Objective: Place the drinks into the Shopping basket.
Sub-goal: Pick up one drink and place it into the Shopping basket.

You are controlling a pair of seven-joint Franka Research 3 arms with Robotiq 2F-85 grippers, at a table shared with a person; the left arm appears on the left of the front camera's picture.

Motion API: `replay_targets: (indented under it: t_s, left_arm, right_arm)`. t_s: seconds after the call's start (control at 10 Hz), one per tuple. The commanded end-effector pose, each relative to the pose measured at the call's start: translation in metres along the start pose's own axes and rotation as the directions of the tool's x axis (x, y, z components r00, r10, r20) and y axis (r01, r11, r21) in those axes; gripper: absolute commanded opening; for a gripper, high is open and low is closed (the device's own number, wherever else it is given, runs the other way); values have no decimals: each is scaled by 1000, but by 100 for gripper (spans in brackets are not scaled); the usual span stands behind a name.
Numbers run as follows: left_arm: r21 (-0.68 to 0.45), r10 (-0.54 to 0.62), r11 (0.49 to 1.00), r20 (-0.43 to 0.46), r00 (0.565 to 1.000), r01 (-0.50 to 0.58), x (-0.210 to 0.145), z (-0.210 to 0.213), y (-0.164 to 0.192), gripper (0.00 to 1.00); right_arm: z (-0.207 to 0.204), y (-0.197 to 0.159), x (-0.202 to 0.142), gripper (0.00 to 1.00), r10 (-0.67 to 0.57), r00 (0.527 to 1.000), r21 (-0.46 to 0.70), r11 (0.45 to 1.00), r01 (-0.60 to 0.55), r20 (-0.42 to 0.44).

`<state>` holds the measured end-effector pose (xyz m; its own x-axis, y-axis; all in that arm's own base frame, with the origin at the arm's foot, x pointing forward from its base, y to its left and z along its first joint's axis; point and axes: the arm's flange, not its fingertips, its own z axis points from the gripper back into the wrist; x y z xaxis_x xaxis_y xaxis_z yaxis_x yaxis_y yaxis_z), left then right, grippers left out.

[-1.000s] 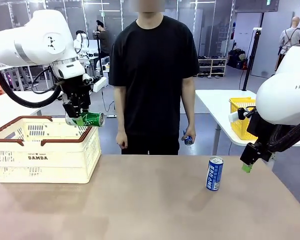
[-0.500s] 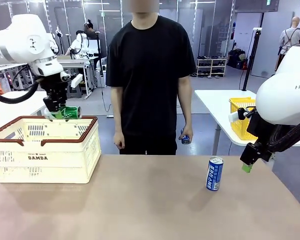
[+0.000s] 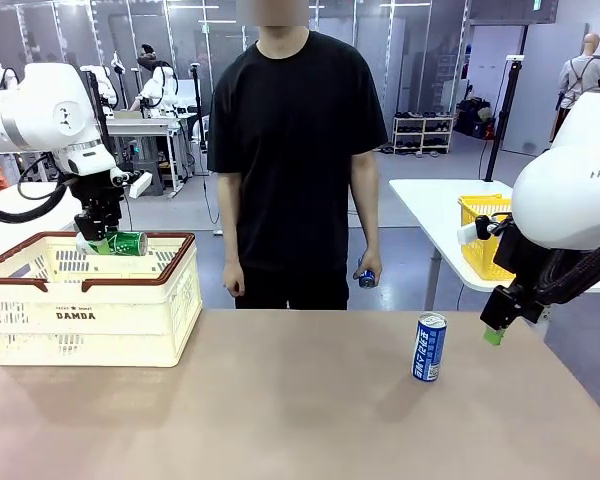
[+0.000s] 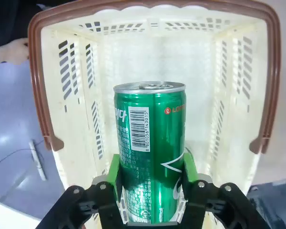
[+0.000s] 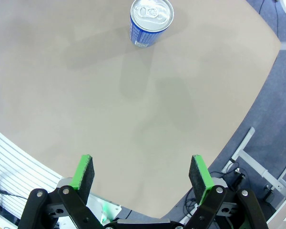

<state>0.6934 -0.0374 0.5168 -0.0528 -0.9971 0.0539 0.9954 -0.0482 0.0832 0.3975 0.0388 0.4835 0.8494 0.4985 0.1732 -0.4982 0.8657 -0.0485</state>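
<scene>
Moved: green can [image 4: 150, 143], now above the basket [image 3: 90, 315].
My left claw [image 4: 151, 174]: gripping it.
My right claw [image 5: 140, 174]: spread wide.

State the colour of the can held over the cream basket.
The metal drink can is green with a silver top; left wrist view shows it best.
</scene>
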Motion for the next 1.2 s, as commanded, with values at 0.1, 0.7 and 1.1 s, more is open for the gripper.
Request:
replay_targets:
  t_s: [0.1,0.7,1.1]
  left_arm:
    - [25,-19,1000,45,999,18,-9,-19,3,58]
    - [-13,-34,999,14,999,34,-10,-44,11,58]
    - [-38,-50,998,27,998,51,-9,-62,14,58]
  right_arm:
    - [0,-1,0,100,2,1000,-4,1000,-2,-1]
    - [0,-1,0,100,2,1000,-4,1000,-2,-1]
    - [0,-1,0,100,2,1000,-4,1000,-2,-1]
